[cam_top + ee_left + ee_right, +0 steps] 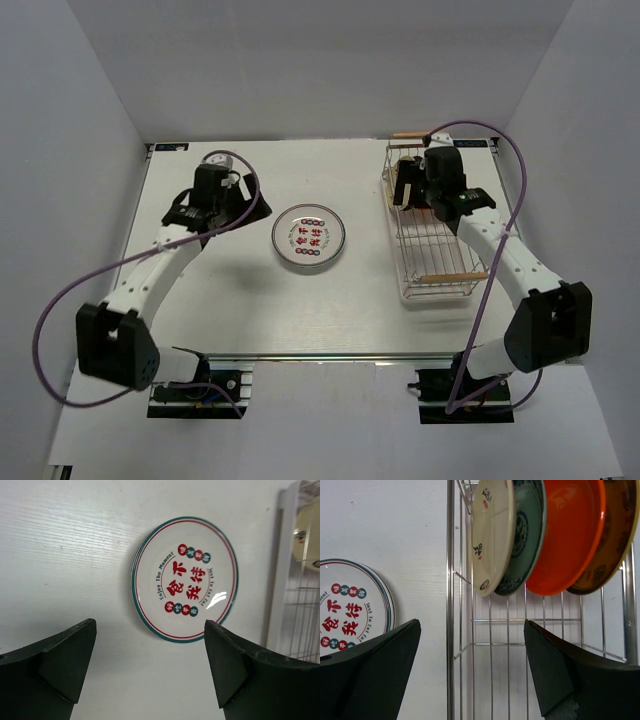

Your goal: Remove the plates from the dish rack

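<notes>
At both wrists the jaws stand wide and empty: the left gripper (150,630) hovers above a white plate (184,579) lying flat on the surface (60,540); the right gripper (471,625) faces four plates (565,535) upright in the dish rack (450,580). Judged next: grip the cream plate (492,535) by its rim.

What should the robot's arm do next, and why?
Probably the right gripper should reach for the cream plate, the end one of four standing in the dish rack: its jaws are open and empty, and one white plate lies on the table.
</notes>
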### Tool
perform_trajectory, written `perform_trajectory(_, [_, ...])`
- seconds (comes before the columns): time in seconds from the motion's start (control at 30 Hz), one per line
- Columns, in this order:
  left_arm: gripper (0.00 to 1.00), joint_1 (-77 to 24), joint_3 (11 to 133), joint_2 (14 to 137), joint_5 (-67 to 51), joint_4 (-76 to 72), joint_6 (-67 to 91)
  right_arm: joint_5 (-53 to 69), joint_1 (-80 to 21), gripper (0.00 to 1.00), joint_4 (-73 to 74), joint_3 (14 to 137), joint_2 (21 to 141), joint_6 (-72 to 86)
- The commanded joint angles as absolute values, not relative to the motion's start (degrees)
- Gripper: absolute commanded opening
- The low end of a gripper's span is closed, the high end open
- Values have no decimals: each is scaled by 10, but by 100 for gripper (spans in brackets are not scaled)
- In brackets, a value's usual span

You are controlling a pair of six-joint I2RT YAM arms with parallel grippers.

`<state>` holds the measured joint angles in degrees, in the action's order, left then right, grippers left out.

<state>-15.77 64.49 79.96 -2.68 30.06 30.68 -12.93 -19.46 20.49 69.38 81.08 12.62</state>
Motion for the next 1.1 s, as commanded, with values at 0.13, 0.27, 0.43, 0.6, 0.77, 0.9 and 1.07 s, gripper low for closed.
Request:
perform_trajectory(0.13, [98, -159, 598, 664, 12, 318, 330, -89, -175, 89, 169, 780, 875, 112])
perform_trajectory(0.27, [98, -159, 598, 640, 13, 337, 331, -119, -168, 89, 173, 815, 922, 115])
perform_trajectory(0.43, [98, -159, 591, 616, 31, 346, 327, -120, -157, 89, 178, 845, 956, 109])
perform_trajectory(0.6, [98, -159, 569, 600, 30, 327, 330, -82, -154, 87, 164, 846, 969, 103])
perform_trajectory(0.77, [98, -159, 567, 605, 30, 327, 330, -62, -147, 83, 160, 852, 982, 101])
perform_trajectory(0.9, [98, -159, 564, 607, 32, 327, 331, -66, -143, 76, 163, 860, 997, 105])
perform_trajectory(1.07, [97, -159, 563, 602, 34, 328, 332, -97, -143, 72, 166, 872, 1018, 128])
